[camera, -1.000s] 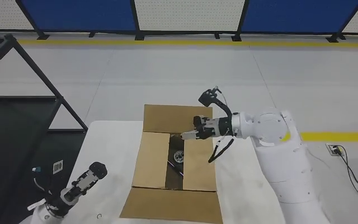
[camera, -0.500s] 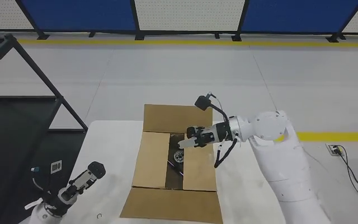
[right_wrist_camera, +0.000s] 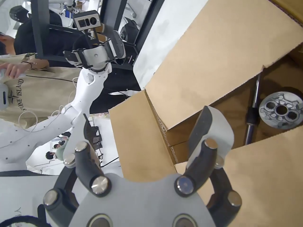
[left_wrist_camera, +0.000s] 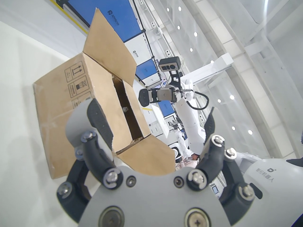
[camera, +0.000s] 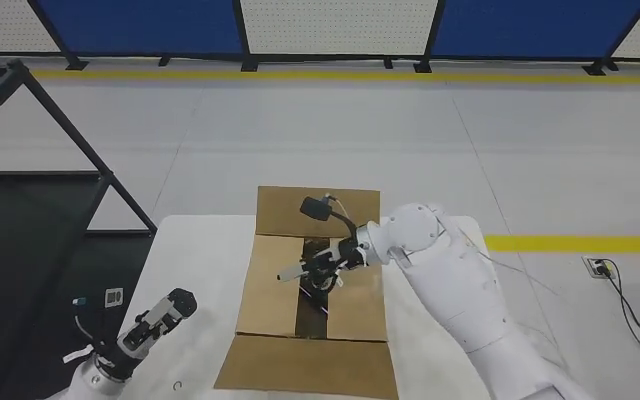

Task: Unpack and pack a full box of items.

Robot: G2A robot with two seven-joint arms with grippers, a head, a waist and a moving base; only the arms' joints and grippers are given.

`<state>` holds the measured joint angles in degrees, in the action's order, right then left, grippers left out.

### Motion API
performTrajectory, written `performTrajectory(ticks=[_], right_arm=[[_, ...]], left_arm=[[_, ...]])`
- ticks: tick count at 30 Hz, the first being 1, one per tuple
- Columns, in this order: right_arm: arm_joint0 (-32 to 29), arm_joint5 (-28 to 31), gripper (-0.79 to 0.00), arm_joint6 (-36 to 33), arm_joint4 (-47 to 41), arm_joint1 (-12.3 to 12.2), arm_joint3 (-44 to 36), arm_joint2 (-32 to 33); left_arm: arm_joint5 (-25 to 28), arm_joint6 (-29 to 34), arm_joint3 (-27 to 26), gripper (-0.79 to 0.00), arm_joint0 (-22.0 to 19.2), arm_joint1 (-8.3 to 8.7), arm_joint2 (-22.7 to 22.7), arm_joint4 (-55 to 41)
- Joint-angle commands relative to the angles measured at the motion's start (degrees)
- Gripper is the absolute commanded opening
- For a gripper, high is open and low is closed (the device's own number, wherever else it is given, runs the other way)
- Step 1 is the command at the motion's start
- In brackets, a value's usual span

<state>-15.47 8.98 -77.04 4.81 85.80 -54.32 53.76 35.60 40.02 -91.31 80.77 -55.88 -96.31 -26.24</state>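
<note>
A cardboard box (camera: 268, 300) stands on the white table (camera: 200, 260), its two side flaps half folded in with a gap between them. Through the gap I see a metal wheel (right_wrist_camera: 281, 112) and a thin metal rod (right_wrist_camera: 252, 113) on the box floor; the wheel (camera: 320, 279) is hidden from above. My right gripper (camera: 298, 271) hovers open over the gap and the left flap, holding nothing; in its wrist view the right gripper (right_wrist_camera: 146, 128) straddles a flap corner. My left gripper (camera: 178, 301) is open and empty over the table's near left, facing the box (left_wrist_camera: 71, 100).
The box's far flap (camera: 318, 210) and near flap (camera: 305, 366) lie spread outward. A black metal frame (camera: 60, 130) stands left of the table. Bare table surface lies on both sides of the box.
My right gripper has swung left and down, from above the right flap to over the gap and left flap. The left arm shifted only slightly.
</note>
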Motion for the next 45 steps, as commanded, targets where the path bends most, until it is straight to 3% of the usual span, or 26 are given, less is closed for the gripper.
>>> performTrajectory(ticks=[1, 7, 13, 32, 45], right_arm=[[0.60, -2.08, 0.000, 1.51, 1.54, 0.38, 0.72, -1.55], [2.02, -9.05, 0.000, 4.56, 4.32, 1.75, 2.90, -5.74], [3.68, -10.28, 0.000, 4.89, 2.61, 3.12, 7.19, -7.88], [8.76, -1.74, 0.000, 1.45, -6.19, 7.75, 22.77, -11.26], [11.45, -2.56, 0.000, 5.05, -4.78, 11.30, 28.93, -14.49]], left_arm=[[-0.45, 0.08, 0.24, 0.000, -0.24, -0.04, 0.06, -0.36], [-0.98, 0.59, 0.53, 0.000, -0.95, -0.15, 0.52, -0.41], [-0.91, 0.97, 0.78, 0.000, -1.13, -0.26, 0.62, -0.76], [-0.57, 1.40, 1.90, 0.000, -0.70, -0.49, -0.28, -1.37], [-0.27, 1.40, 2.31, 0.000, -0.34, -0.66, -0.95, -1.74]])
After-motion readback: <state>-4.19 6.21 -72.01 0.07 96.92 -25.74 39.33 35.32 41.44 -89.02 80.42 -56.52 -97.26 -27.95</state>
